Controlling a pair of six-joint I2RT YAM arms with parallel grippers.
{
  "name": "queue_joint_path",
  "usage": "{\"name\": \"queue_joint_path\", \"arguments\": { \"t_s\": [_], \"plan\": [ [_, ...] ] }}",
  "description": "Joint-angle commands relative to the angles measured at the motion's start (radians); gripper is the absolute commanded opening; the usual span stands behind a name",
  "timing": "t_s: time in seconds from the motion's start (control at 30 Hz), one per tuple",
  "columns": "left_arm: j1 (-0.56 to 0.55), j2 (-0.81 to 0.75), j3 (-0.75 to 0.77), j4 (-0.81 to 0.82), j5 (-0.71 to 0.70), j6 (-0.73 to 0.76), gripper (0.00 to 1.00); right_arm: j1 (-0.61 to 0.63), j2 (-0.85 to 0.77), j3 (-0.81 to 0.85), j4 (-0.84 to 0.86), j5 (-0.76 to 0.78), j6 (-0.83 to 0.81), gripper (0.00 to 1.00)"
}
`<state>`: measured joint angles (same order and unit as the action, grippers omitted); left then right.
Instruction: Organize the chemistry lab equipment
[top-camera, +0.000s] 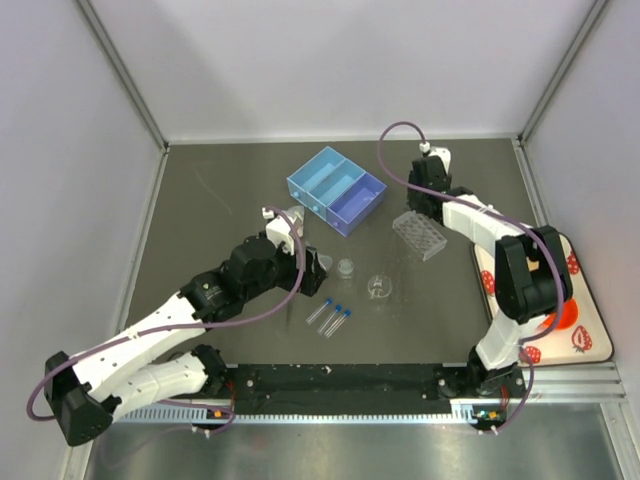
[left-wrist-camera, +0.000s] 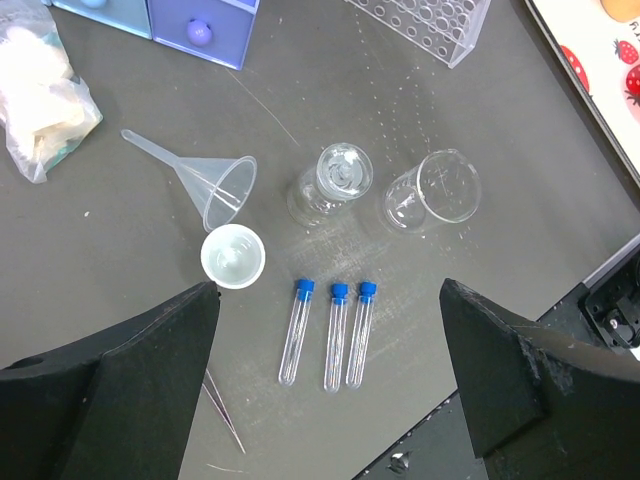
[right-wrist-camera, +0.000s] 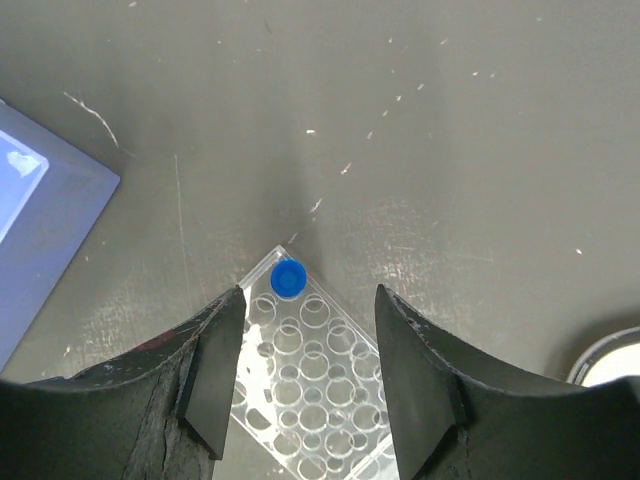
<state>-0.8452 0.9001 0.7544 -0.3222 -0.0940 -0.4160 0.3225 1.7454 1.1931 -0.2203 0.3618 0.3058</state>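
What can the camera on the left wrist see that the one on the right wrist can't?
Only the left wrist view shows three blue-capped test tubes lying side by side on the table. It also shows a small funnel, two tiny beakers, a small round dish and a plastic bag.

Only the right wrist view shows one blue-capped tube standing in a corner hole of the clear rack.

Both show that rack and the blue box on the dark table.

Dark grey tabletop, pale walls
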Motion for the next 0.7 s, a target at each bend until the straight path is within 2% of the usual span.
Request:
{"name": "queue_joint_path", "arguments": {
  "t_s": [0.0,0.3,0.43,0.57,0.67],
  "plan": [
    [-0.003,0.016,0.060,-0.024,0.003,0.013,0.96,0.035,-0.142,0.054,-0.033,0.064,-0.025,0.55],
    [-0.066,0.028,-0.012,-0.092,-0.045,-0.038,0.93,0.144,-0.434,0.011,-0.171,0.080,-0.027,0.56],
    [-0.107,0.089,-0.038,-0.106,-0.117,-0.072,0.87,0.223,-0.549,-0.015,-0.229,0.062,-0.011,0.56],
    [-0.139,0.149,-0.053,-0.123,-0.133,-0.119,0.80,0.279,-0.658,-0.036,-0.277,0.045,-0.004,0.56],
    [-0.164,0.174,-0.099,-0.089,-0.154,-0.138,0.78,0.302,-0.734,-0.047,-0.312,0.025,0.003,0.56]
  ]
}}
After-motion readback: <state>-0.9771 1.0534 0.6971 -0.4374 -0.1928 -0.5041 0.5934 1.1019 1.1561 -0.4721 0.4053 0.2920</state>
